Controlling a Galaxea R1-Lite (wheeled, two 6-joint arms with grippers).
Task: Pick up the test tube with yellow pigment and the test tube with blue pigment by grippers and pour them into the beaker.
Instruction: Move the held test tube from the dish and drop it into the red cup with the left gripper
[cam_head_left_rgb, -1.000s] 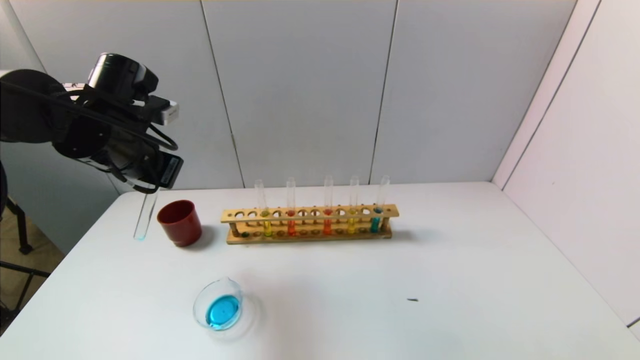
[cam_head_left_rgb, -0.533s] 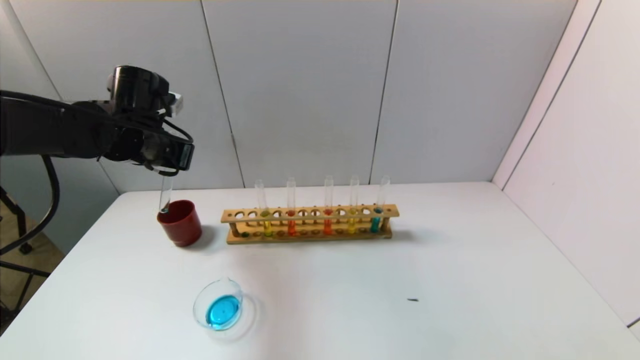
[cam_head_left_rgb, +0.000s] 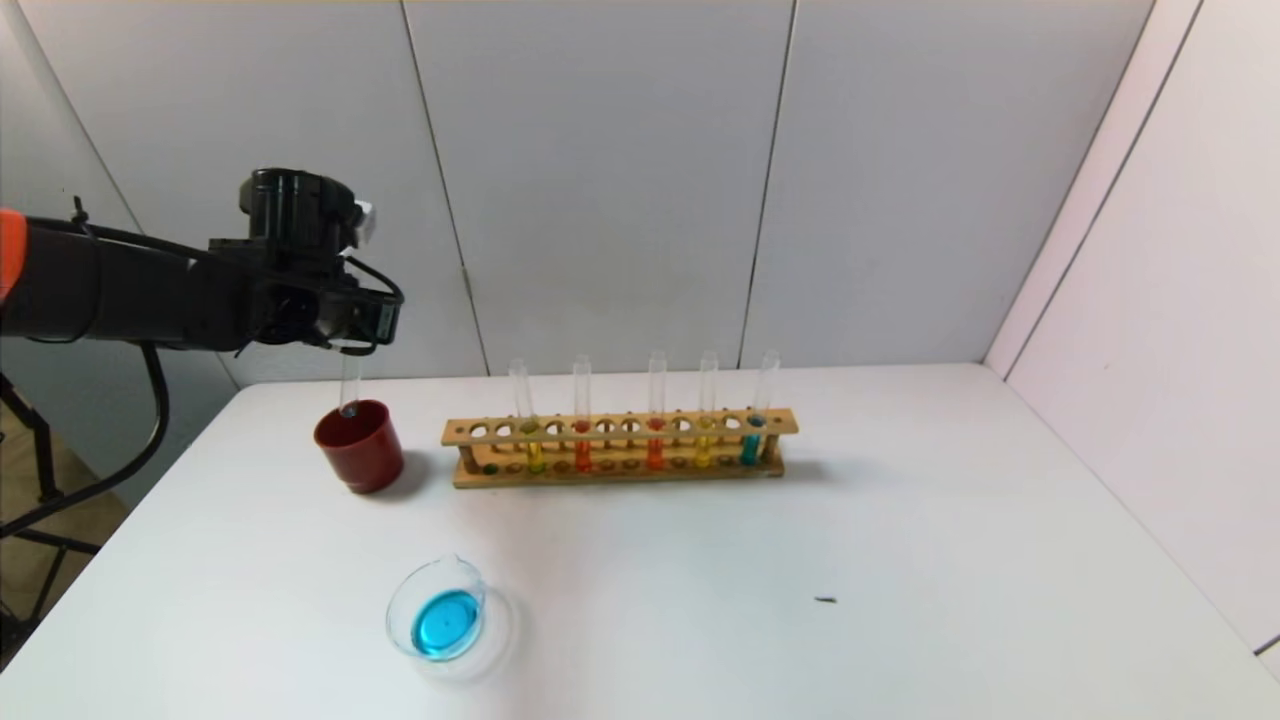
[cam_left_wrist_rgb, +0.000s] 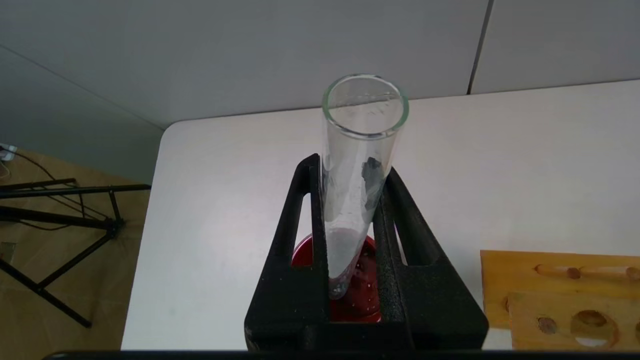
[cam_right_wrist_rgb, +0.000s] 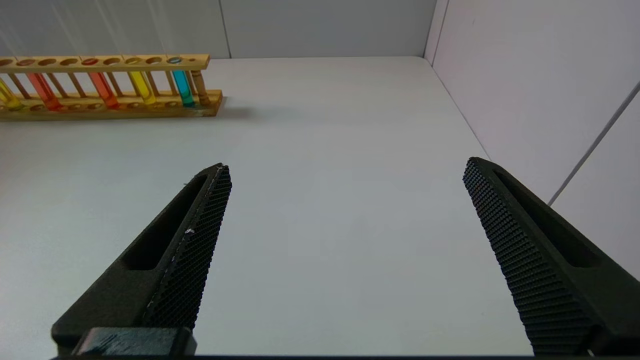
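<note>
My left gripper (cam_head_left_rgb: 352, 342) is shut on the emptied blue-pigment test tube (cam_head_left_rgb: 349, 385), clear with only a trace of liquid at its round bottom. It holds the tube upright with its lower end at the mouth of the dark red cup (cam_head_left_rgb: 360, 445). In the left wrist view the tube (cam_left_wrist_rgb: 360, 150) stands between the jaws of this gripper (cam_left_wrist_rgb: 350, 167) over the cup (cam_left_wrist_rgb: 367, 295). The beaker (cam_head_left_rgb: 437, 610) holds cyan-blue liquid at the table's front left. The pale yellow tube (cam_head_left_rgb: 533, 445) stands in the wooden rack (cam_head_left_rgb: 620, 468). My right gripper (cam_right_wrist_rgb: 345, 167) is open and empty.
The rack also holds orange (cam_head_left_rgb: 582, 440), red-orange (cam_head_left_rgb: 655, 440), golden-yellow (cam_head_left_rgb: 705, 440) and teal (cam_head_left_rgb: 752, 435) tubes. A small dark speck (cam_head_left_rgb: 825, 600) lies on the white table's right half. Grey walls close off the back and right.
My left gripper carried the tube right and away from me, from left of the red cup to over it. The tube went from tilted to upright.
</note>
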